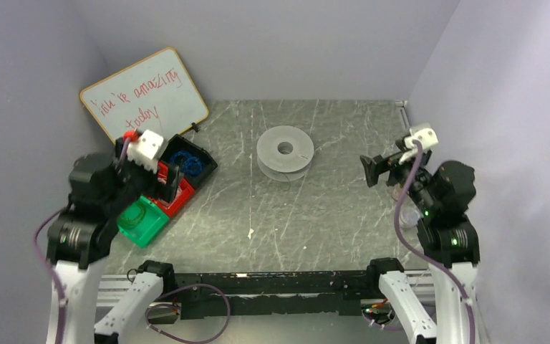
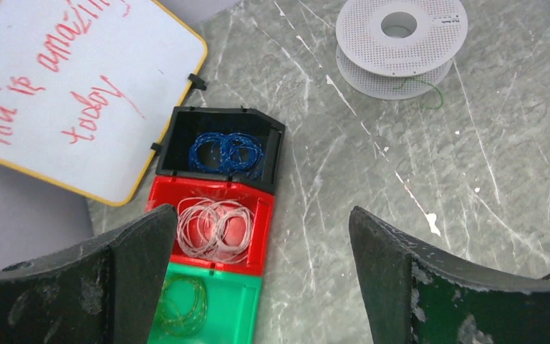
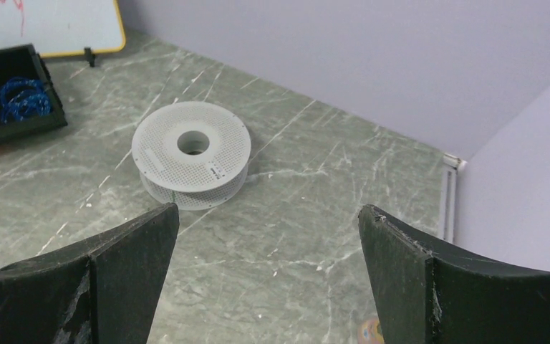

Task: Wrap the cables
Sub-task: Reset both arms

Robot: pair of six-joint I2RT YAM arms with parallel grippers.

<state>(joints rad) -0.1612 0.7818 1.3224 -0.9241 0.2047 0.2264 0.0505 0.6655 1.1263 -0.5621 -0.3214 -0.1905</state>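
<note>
Both arms are up off the work. The left gripper [image 2: 261,236] has its jaws spread wide with nothing between them, and the right gripper [image 3: 268,215] is the same, wide and empty.

The cables: one small green coil [image 2: 181,304] sits in the green bin [image 2: 240,315], well left of the spool [image 1: 285,152]. A loose green strand [image 2: 430,93] curls out from the spool's lower rim.

If another length gets wrapped, that tail looks like the place to start. Come in low and pinch at the very fingertips, because wire this fine will likely slip.

The left wrist view shows the coil and the strand best. From overhead the wire is fine but can be made out. The right wrist view gives the spool's top face and the black bin [image 3: 14,93] to its left.
</note>
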